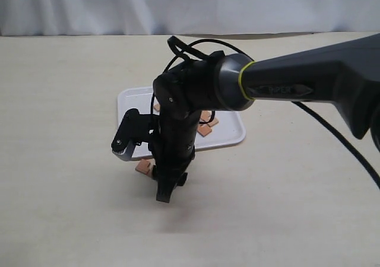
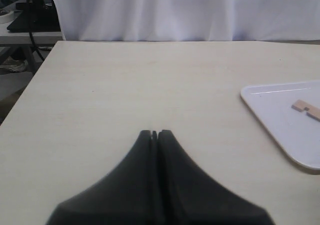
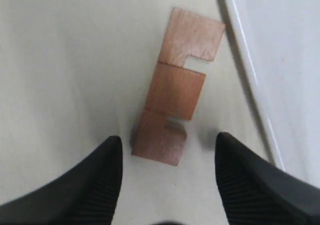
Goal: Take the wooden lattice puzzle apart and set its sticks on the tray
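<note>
The pale table (image 1: 285, 207) is carrying the glossy white tray (image 1: 230, 135), a low-rimmed rectangle with rounded corners that is the largest thing lying on it. The dark right arm (image 1: 297, 80) is reaching in over the tray and is hiding much of it. Reddish-brown sticks (image 1: 208, 126) are lying on the tray partly behind that arm, so their number cannot be told. The left wrist view is showing one of them lying flat near the tray's rim. One more stick (image 3: 175, 112) is lying flat on the table just outside the tray's rim. It is a short flat bar with two square notches cut into the edge facing the tray, and whether its far corner is touching the rim cannot be told. The right gripper (image 3: 169, 141) is pointing down over this stick with its jaws spread wide. One finger is sitting on each side of the stick's nearer end, with a gap between each finger and the wood, and it is holding nothing. The left gripper (image 2: 155, 134) is hovering over bare table well apart from the tray, its fingers pressed together and gripping nothing.
</note>
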